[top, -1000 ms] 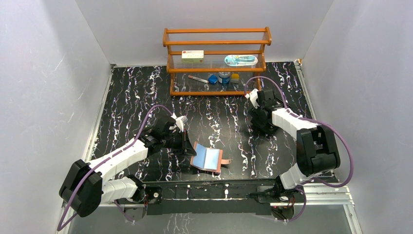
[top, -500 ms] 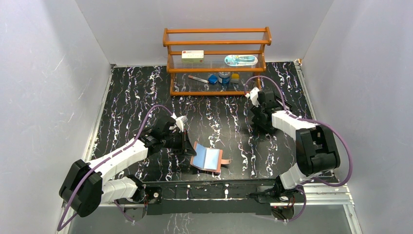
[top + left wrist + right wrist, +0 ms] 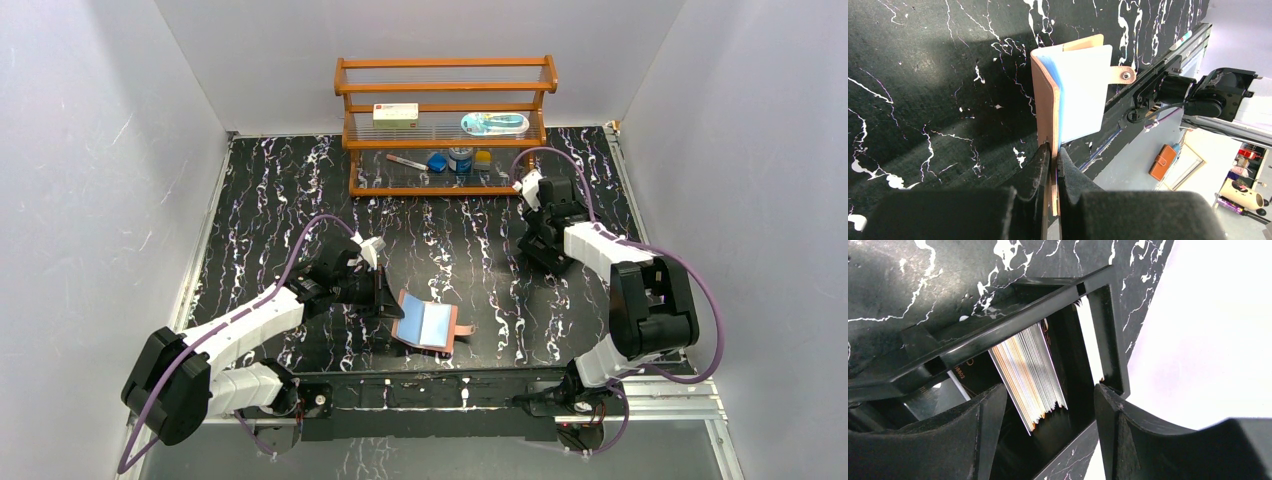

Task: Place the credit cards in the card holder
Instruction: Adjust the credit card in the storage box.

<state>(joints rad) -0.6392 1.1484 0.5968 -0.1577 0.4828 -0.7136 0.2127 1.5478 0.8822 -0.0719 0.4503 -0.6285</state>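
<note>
Right arm (image 3: 592, 243) shifted rearward | credit cards (image 3: 1030, 375) whitish-orange, seemingly tilted

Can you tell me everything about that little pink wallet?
The wallet is small, tan-pink and looks like leather. It sits open near the front edge of the black marbled table. Pale bluish clear sleeves show inside. A snap tab with a metal stud sticks out on the side away from the arm. One cover is tilted up, and the left gripper is shut on its edge.
</note>
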